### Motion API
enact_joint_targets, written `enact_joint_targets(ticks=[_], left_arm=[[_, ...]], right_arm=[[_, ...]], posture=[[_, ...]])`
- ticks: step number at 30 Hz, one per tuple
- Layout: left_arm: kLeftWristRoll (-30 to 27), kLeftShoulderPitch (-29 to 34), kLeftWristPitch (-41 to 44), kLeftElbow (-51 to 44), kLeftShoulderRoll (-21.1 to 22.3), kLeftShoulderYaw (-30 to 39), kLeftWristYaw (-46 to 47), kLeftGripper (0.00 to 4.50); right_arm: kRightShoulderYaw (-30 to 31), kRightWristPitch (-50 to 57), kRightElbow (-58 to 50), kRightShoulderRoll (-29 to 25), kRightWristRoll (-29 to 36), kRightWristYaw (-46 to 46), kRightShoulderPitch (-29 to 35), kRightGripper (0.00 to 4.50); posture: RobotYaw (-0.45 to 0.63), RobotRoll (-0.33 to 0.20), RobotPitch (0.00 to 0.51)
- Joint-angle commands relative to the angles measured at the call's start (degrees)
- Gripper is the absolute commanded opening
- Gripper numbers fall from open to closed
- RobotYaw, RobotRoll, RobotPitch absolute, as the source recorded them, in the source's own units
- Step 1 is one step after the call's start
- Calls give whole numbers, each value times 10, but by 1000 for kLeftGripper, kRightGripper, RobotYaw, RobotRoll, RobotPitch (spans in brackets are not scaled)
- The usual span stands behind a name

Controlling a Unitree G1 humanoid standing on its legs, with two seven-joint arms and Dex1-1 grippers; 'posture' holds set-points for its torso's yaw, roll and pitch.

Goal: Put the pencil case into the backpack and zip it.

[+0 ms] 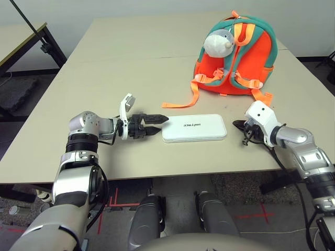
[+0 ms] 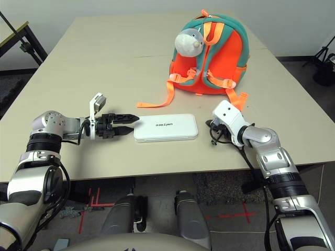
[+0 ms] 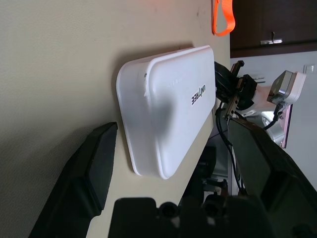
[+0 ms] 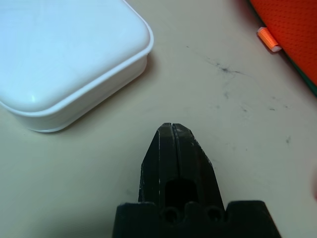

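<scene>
Beige table (image 1: 131,57), matte top with a seam line running across it at the far end. Surface showed faint dark scuffs and specks up close (image 4: 225,69). A second table (image 1: 21,36) with a lighter top and black metal legs stood off to the left, a gap of floor between the two. Dark grey carpet (image 1: 21,94) lay under both. Red tape marks (image 1: 112,201) were on the floor beneath the near table edge, another red cross (image 1: 259,214) further right. Pale wall ran behind the tables. A black stand base (image 2: 324,70) sat at the far right edge.
</scene>
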Motion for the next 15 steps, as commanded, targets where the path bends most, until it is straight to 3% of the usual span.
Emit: enact_joint_targets(ticks=[1, 15], left_arm=[[15, 6, 4, 8, -4, -13, 3, 4500], [8, 10, 27, -11, -7, -11, 2, 4500]], right_arm=[[12, 17, -19, 9, 7, 11, -2, 34], [24, 99, -73, 79, 46, 21, -23, 34]], posture=[[-205, 0, 88], [-195, 0, 94]])
